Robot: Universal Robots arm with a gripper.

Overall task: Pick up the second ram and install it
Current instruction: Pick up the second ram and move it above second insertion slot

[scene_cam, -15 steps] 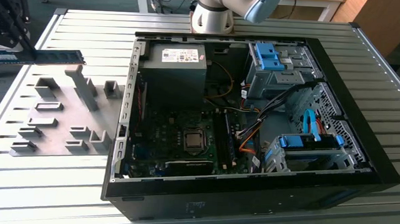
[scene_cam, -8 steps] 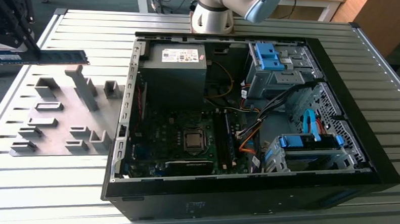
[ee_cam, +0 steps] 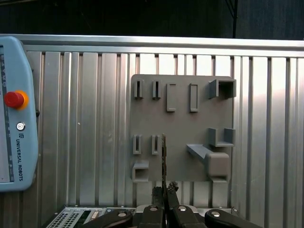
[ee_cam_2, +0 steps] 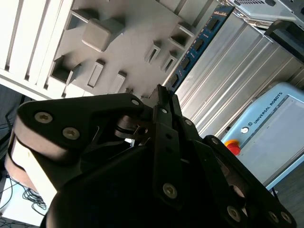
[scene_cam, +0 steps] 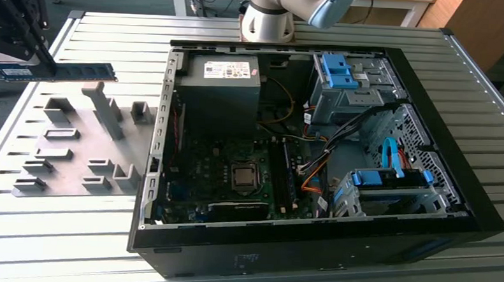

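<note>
End effector (ee_cam: 164, 190) clamped on second ram (scene_cam: 85, 71), above worktop (scene_cam: 112, 26) edge; best carried level, clearing computer case (scene_cam: 160, 143).

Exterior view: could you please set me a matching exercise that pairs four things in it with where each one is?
Things
1. second ram
2. power supply
3. grey fixture plate
4. processor socket

Places
A. lying on the slatted table, to the exterior view's left of the case
B. on the motherboard
C. clamped in the end effector, raised off the table
D. in a corner of the case, beside the motherboard

Pairs: 1-C, 2-D, 3-A, 4-B
</note>
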